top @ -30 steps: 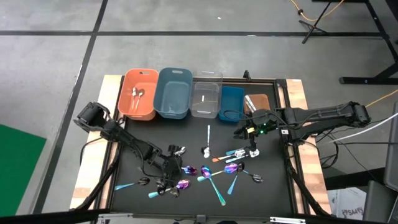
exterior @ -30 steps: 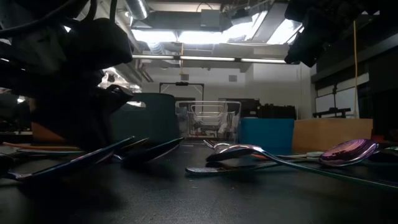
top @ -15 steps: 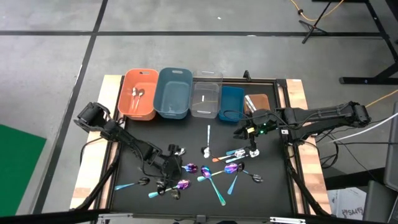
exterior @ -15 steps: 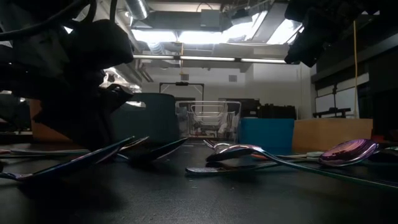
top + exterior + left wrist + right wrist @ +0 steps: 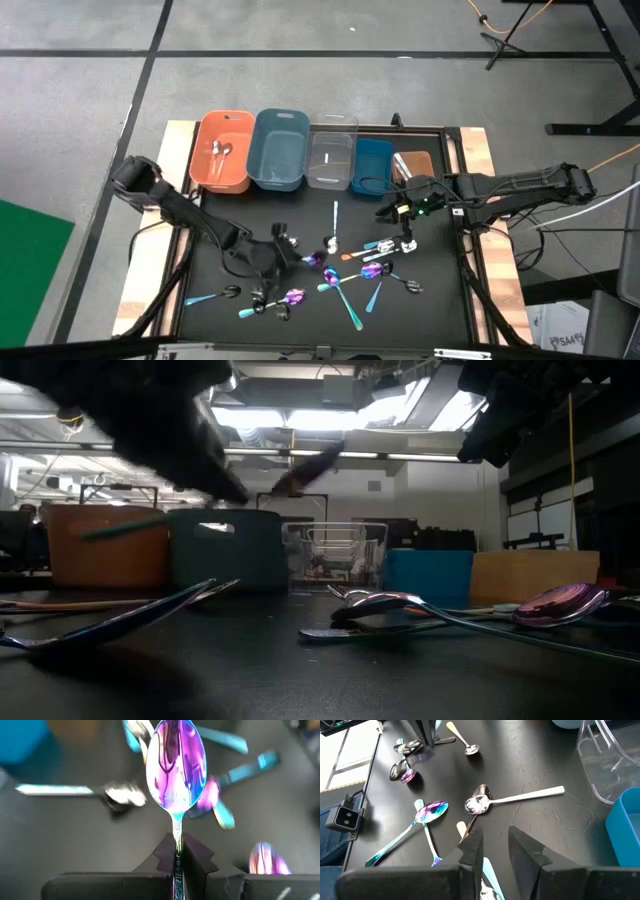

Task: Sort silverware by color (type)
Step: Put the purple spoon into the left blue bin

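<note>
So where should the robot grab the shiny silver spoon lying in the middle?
The slim silver spoon is best pinched across mid-handle, from straight above. Its handle lies flat and straight with bare black mat on both sides; its bowl overlaps another spoon's bowl.

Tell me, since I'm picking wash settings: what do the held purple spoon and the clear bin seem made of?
The purple spoon in the left end effector looks like metal with a mirror-like iridescent coating: it reflects sharply. The clear bin looks like see-through plastic, slightly glossy.
</note>
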Controlling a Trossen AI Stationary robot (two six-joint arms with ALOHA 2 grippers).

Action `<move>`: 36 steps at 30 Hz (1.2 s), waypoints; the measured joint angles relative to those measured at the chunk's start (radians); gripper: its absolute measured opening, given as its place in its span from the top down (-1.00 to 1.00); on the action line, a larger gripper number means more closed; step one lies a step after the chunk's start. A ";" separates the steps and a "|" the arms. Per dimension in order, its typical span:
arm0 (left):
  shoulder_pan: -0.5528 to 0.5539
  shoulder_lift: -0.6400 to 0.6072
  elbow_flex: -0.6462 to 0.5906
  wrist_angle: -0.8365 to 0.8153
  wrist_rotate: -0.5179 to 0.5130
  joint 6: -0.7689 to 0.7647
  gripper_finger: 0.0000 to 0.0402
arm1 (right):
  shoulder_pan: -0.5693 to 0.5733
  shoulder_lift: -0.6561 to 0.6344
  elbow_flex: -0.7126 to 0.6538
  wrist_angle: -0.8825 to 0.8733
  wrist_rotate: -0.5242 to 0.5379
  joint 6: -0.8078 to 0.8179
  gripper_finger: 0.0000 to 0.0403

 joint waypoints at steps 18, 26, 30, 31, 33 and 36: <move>0.279 -0.326 0.002 0.218 -0.138 0.136 0.93 | 0.000 0.000 0.000 0.000 0.064 0.000 0.60; 0.498 -0.348 0.002 0.243 -0.141 0.214 0.93 | 0.000 0.000 0.000 -0.001 0.064 0.000 0.60; 0.606 -0.345 0.002 0.236 -0.118 0.215 0.93 | 0.000 0.000 0.000 -0.001 0.064 0.000 0.60; 0.631 -0.345 0.002 0.235 -0.110 0.215 0.93 | 0.000 0.000 0.000 -0.001 0.064 0.000 0.60; 0.678 -0.344 0.002 0.232 -0.109 0.214 0.93 | 0.000 0.000 0.000 -0.001 0.064 0.000 0.60; 0.740 -0.344 0.002 0.208 -0.109 0.213 0.93 | 0.000 0.000 0.000 -0.001 0.064 0.000 0.60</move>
